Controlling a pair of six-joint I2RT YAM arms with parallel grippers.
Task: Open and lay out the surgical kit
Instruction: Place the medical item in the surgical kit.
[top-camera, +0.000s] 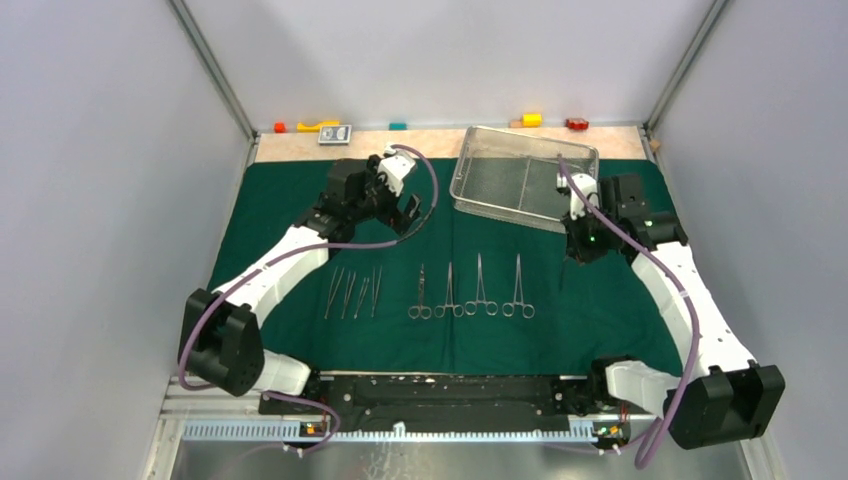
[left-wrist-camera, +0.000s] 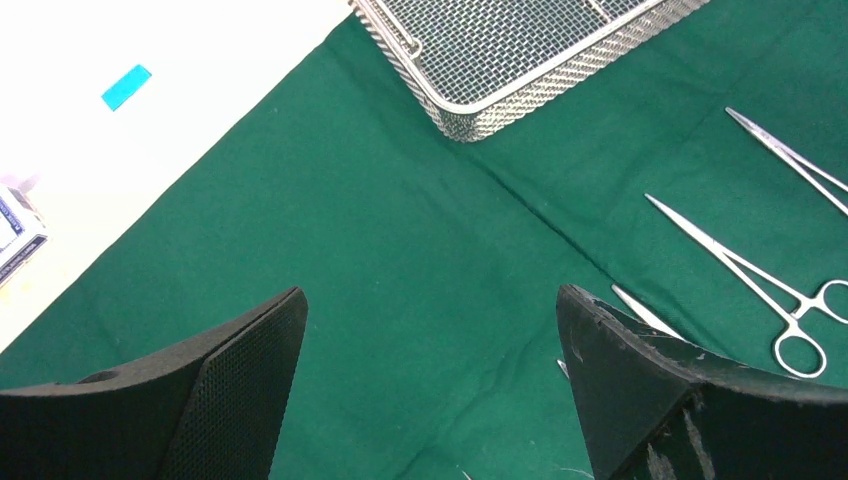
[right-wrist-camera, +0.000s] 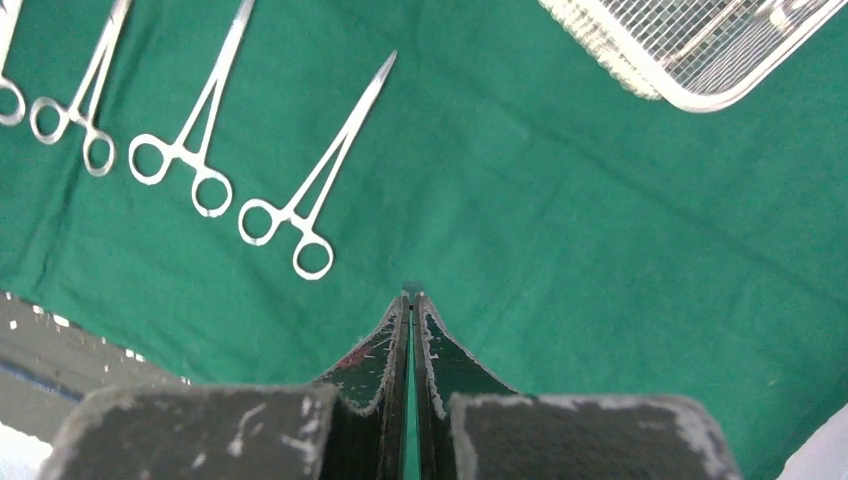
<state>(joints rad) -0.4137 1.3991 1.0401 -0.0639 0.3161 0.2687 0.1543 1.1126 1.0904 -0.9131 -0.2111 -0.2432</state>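
Observation:
The dark green cloth (top-camera: 290, 215) lies spread flat over the table. The wire-mesh tray (top-camera: 470, 190) stands on its far right part. Several tweezers (top-camera: 352, 292) and several ring-handled clamps (top-camera: 470, 292) lie side by side in a row near the front. My left gripper (top-camera: 405, 207) hovers over the cloth left of the tray, open, with only bare cloth between its fingers (left-wrist-camera: 430, 292). My right gripper (top-camera: 572, 260) points down just right of the clamps (right-wrist-camera: 310, 190), shut on a thin instrument. The tray's corner (left-wrist-camera: 470, 120) and a clamp (left-wrist-camera: 745, 270) show in the left wrist view.
Small coloured blocks sit on the bare wooden strip behind the cloth: red (top-camera: 279, 127), yellow (top-camera: 318, 126), teal (top-camera: 398, 126), yellow (top-camera: 531, 119), red (top-camera: 576, 124). A small box (top-camera: 335, 134) lies there too. Grey walls close in both sides.

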